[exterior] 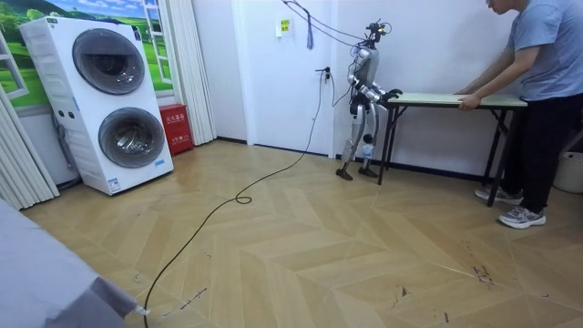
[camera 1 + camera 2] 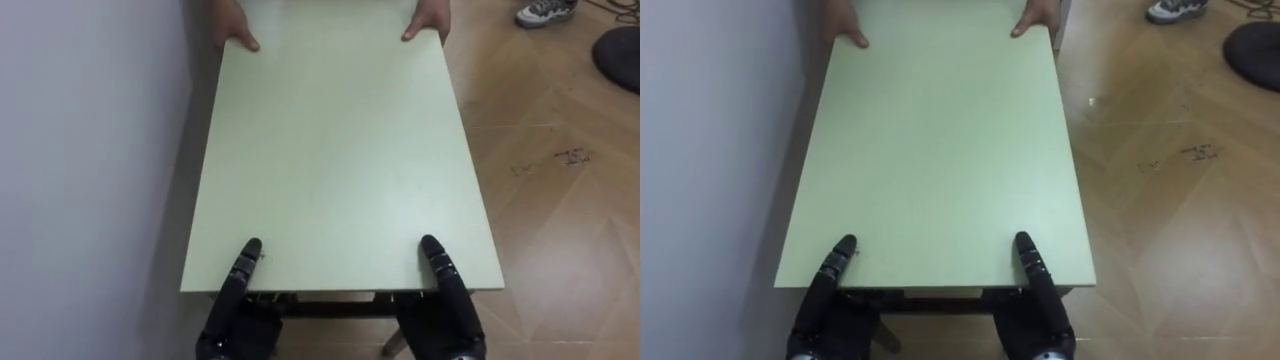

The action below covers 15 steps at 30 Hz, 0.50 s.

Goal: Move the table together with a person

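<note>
Where left hand and right hand meet the pale green rectangular table
Thumbs lie on top; grip beneath: cannot tell. Person's hands hold opposite.

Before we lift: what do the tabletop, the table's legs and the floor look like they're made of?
Tabletop: pale green, smooth and matte with no grain and a thin flat edge, so probably laminate-faced board.
Legs: thin, dark and straight, likely painted metal.
Floor: brown planks in a herringbone pattern with a slight sheen; wood or wood-look laminate, can't tell which.
</note>
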{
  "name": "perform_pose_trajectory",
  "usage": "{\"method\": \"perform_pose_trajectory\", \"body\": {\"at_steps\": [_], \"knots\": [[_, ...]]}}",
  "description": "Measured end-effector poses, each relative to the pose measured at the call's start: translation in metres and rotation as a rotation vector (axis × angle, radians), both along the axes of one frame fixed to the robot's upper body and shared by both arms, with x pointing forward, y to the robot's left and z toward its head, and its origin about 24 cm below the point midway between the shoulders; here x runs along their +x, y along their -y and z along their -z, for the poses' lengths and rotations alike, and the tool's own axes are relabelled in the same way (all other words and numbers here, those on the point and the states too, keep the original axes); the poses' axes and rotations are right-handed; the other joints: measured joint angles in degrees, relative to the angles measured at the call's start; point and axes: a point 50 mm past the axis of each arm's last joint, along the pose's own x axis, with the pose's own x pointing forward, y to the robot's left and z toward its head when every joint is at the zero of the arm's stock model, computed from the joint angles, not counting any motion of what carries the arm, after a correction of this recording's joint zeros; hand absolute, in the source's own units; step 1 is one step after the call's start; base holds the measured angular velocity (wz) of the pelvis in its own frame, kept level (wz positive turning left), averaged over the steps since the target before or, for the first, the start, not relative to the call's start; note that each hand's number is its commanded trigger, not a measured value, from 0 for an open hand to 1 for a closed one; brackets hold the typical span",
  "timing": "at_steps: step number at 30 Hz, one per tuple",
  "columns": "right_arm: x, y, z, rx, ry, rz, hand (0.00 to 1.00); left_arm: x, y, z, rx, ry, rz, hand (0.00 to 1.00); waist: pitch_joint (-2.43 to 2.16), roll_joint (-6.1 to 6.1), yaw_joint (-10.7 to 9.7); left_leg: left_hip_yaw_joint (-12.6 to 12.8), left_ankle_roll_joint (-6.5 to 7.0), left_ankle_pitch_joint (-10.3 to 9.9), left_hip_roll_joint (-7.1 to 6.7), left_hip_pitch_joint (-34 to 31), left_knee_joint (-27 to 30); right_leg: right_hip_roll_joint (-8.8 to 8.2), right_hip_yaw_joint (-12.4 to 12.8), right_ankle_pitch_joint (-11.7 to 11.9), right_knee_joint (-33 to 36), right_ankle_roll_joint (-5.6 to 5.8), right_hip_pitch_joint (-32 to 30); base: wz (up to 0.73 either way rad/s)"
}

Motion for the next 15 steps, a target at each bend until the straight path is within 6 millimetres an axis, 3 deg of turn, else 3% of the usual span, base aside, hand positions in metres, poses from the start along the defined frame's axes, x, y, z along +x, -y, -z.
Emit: {"method": "perform_pose_trajectory", "body": {"at_steps": [1, 3, 4, 7, 8, 10, 12, 15], "knots": [[-0.001, 0.0, 0.002, -0.003, -0.008, -0.001, 1.0, -0.001, 0.0, 0.002, 0.001, -0.009, 0.0, 1.0, -0.01, 0.15, -0.1, -0.2, 1.28, -0.2, 0.02, 0.5, 0.2, 0.15, 1.3, 0.0, 1.2, -0.01, 0.0, -0.04], [-0.003, 0.0, 0.005, -0.002, -0.024, 0.001, 1.0, -0.003, 0.001, 0.004, 0.002, -0.022, 0.002, 1.0, 0.04, 0.37, -0.4, -1.2, 2.57, -1.0, -0.06, 1.3, 0.8, 0.44, 3.4, -0.3, 3.3, -0.44, -0.1, 0.13], [-0.004, 0.001, 0.006, 0.0, -0.031, 0.0, 1.0, -0.003, 0.001, 0.006, 0.004, -0.028, 0.004, 1.0, 0.06, 0.41, -0.8, -2.1, 2.58, -1.0, -0.31, 1.9, 0.7, 1.08, 5.3, -0.4, 3.7, -0.7, -0.6, 0.18], [-0.005, 0.002, 0.007, -0.012, -0.036, -0.004, 1.0, -0.006, 0.002, 0.009, 0.003, -0.047, 0.01, 1.0, 0.0, 0.67, -2.2, -2.1, 2.36, -0.8, -1.1, 3.0, -0.4, 1.91, 7.3, -0.1, 3.8, -1.87, -3.7, 0.18], [-0.006, 0.001, 0.007, -0.012, -0.039, -0.004, 1.0, -0.006, 0.001, 0.01, 0.003, -0.049, 0.01, 1.0, -0.07, 0.49, -2.2, -1.1, 2.17, -0.7, -0.95, 3.0, -0.5, 1.51, 7.1, -0.4, 3.9, -1.82, -3.6, 0.08], [-0.007, 0.0, 0.008, -0.01, -0.041, -0.006, 1.0, -0.007, 0.0, 0.013, -0.001, -0.039, 0.01, 1.0, -0.08, 0.11, -2.4, 5.8, 2.09, -0.9, 1.29, 2.9, -0.4, 0.26, 6.0, -1.3, 3.8, -2.0, -3.6, 0.02], [-0.008, 0.0, 0.008, -0.01, -0.046, -0.006, 1.0, -0.009, -0.001, 0.016, -0.004, -0.034, 0.014, 1.0, -0.16, -0.15, -2.8, 11.3, 1.61, -2.5, 2.9, 2.9, 0.1, -0.66, 5.7, -1.7, 4.0, -1.41, -3.3, 0.01], [-0.009, 0.003, 0.01, -0.016, -0.052, -0.009, 1.0, -0.014, 0.0, 0.019, 0.0, -0.027, 0.036, 1.0, -0.25, -0.18, -2.2, 11.6, 0.67, -2.8, 2.33, 4.0, -1.5, -0.24, 7.9, -1.5, 3.7, -1.38, -3.2, -0.23]]}}
